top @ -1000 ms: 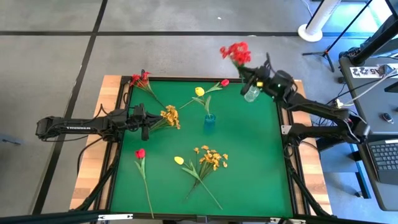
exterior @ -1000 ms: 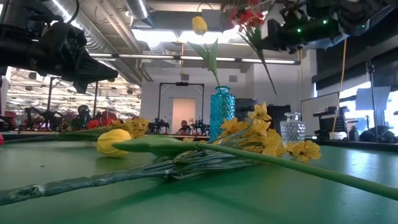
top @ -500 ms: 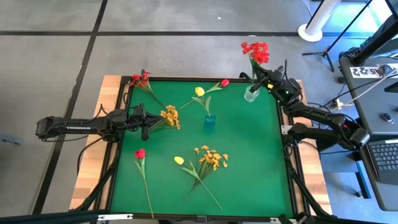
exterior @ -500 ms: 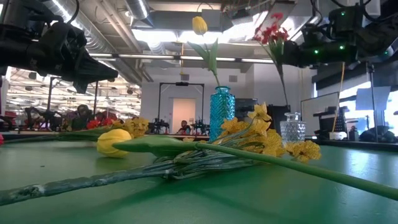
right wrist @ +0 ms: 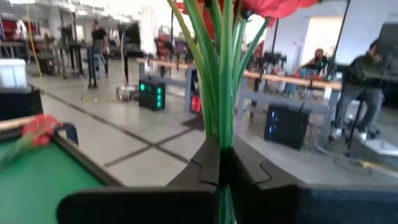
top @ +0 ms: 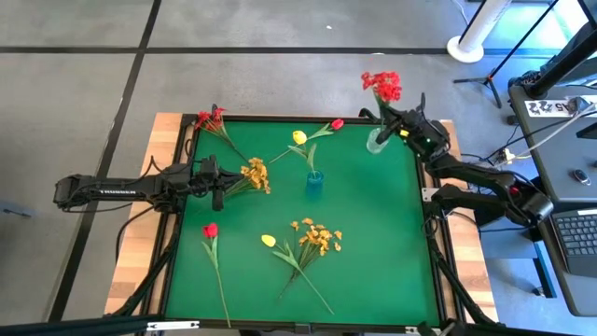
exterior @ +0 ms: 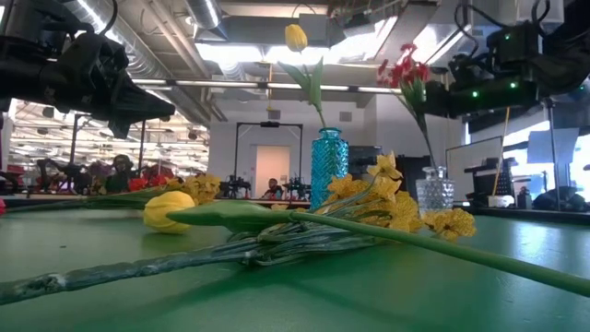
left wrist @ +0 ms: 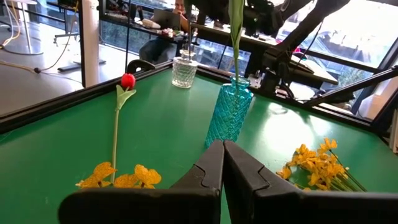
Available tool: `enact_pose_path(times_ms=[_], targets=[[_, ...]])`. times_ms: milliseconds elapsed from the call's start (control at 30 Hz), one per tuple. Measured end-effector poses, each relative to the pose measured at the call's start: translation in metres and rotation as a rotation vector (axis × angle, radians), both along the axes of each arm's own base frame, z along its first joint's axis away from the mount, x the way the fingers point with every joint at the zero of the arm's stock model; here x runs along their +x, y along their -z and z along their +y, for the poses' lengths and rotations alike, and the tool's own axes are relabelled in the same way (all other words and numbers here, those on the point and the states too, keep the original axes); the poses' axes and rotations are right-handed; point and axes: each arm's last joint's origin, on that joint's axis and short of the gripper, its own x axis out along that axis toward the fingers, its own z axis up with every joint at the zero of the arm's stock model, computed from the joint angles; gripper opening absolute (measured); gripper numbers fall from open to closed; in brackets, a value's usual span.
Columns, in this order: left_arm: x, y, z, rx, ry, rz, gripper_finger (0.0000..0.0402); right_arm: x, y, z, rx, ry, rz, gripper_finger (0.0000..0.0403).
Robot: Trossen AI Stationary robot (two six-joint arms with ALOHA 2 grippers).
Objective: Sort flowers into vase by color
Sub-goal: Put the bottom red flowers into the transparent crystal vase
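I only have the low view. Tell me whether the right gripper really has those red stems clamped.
Observer: Yes. In the right wrist view the right gripper is shut on the red cluster, its green stems pinched between the fingers.
Operator: Say where the stems' lower ends are.
Observer: From above, they reach down at the clear vase near the table's far right corner; I cannot tell whether they are inside it.
Operator: Report the left arm.
Observer: The left gripper sits shut, holding nothing, beside a yellow cluster lying on the mat.
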Motion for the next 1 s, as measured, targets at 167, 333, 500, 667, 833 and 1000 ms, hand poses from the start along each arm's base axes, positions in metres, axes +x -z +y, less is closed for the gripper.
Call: enact_pose_path(times_ms=[167, 333, 500, 667, 833, 1000], targets=[[0.000, 0.000, 0.000, 0.000, 0.000, 0.000, 0.0002, -0.002, 0.019, 0.003, 0.042, 0.000, 0.029, 0.0007], [0.000, 0.000, 0.000, 0.000, 0.000, 0.000, 0.0002, -0.002, 0.027, 0.002, 0.080, -0.003, 0.007, 0.0012], [0.000, 0.000, 0.000, 0.000, 0.000, 0.000, 0.0002, 0.001, 0.027, 0.000, 0.083, -0.037, -0.057, 0.0008], [0.000, 0.000, 0.000, 0.000, 0.000, 0.000, 0.0002, 0.004, 0.029, -0.002, 0.099, -0.070, -0.105, 0.0009], [0.000, 0.000, 0.000, 0.000, 0.000, 0.000, 0.0002, 0.007, 0.035, -0.006, 0.118, -0.082, -0.134, 0.0010], [0.000, 0.000, 0.000, 0.000, 0.000, 0.000, 0.0002, 0.011, 0.040, -0.009, 0.128, -0.114, -0.179, 0.0009]])
